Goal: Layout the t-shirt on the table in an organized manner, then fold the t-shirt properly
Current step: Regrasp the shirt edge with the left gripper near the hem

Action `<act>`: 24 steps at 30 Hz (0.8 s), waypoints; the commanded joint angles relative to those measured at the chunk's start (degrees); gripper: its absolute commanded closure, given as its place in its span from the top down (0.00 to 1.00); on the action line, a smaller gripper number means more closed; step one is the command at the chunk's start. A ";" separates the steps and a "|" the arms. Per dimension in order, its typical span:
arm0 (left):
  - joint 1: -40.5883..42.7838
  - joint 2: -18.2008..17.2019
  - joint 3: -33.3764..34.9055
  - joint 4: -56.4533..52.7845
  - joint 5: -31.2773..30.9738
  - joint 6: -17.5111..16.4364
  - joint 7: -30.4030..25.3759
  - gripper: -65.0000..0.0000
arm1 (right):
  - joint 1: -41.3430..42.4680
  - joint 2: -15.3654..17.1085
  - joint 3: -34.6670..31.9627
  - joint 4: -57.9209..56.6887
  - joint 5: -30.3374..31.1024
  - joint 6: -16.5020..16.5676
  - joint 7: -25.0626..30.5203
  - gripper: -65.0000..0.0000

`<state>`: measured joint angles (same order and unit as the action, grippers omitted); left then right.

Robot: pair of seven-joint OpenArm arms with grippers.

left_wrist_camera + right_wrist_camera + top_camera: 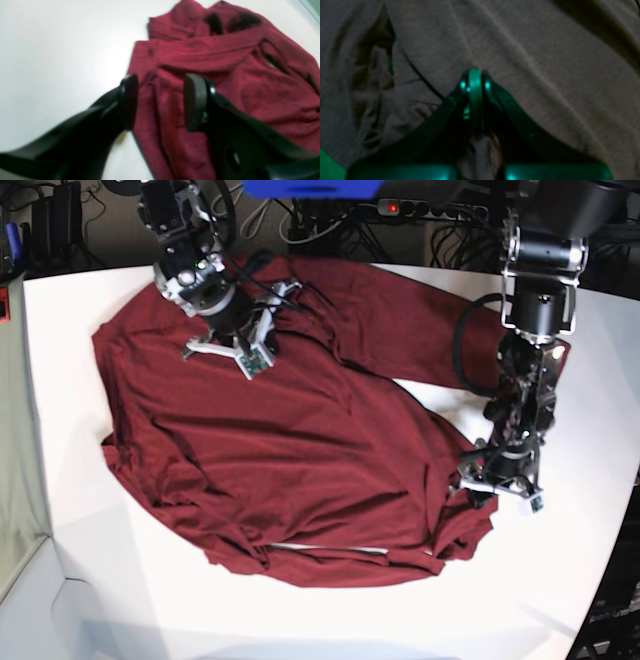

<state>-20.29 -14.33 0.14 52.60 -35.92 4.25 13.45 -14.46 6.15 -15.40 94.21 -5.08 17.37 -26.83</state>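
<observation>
The maroon t-shirt [300, 440] lies spread and wrinkled across the white table [560, 580], with a long fold running to the far right. My left gripper [500, 492] is low over the shirt's near right corner. In the left wrist view that gripper [162, 102] is open, its two dark pads straddling a ridge of the t-shirt [225, 75] beside bare table [50, 50]. My right gripper [248, 352] is at the shirt's far side. Seen from the right wrist, it [475, 75] is shut, tips well above the t-shirt [545, 50]; I cannot tell whether cloth is pinched.
Cables and a power strip [400, 210] lie behind the table's far edge. The table's left edge [35, 430] and right edge [615, 580] border the work area. Bare white tabletop [300, 620] runs along the front.
</observation>
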 commanded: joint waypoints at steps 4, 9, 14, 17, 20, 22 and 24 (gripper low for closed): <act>-2.26 -0.75 -0.19 -2.01 -0.08 -0.51 -1.19 0.43 | 0.44 0.05 0.23 1.04 0.47 0.17 1.12 0.00; -2.69 0.57 -0.10 -4.12 -0.08 -0.51 -1.19 0.43 | 0.44 0.13 0.32 1.04 0.47 0.17 1.12 0.00; -2.78 0.92 -0.10 -4.20 -0.08 -0.51 -1.19 0.42 | 0.44 0.22 0.32 1.04 0.47 0.17 1.12 0.00; -2.87 1.27 -0.10 -4.20 -0.08 -0.51 -1.19 0.42 | 0.35 0.22 0.32 1.04 0.47 0.17 1.12 0.00; -2.96 1.54 -0.10 -4.20 -0.08 -0.51 -1.19 0.40 | 0.35 0.22 0.32 1.04 0.47 0.17 1.12 0.00; -2.96 1.54 -0.10 -3.68 -0.08 -0.51 -1.19 0.38 | 0.35 0.31 0.32 1.04 0.47 0.17 1.12 0.00; -2.78 1.45 -0.10 -3.06 -0.08 -0.51 -1.10 0.38 | 0.35 0.31 0.32 1.04 0.47 0.17 1.12 0.00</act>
<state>-21.41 -12.38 0.12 48.18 -35.88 4.14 13.45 -14.48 6.39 -15.18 94.21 -5.08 17.34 -26.81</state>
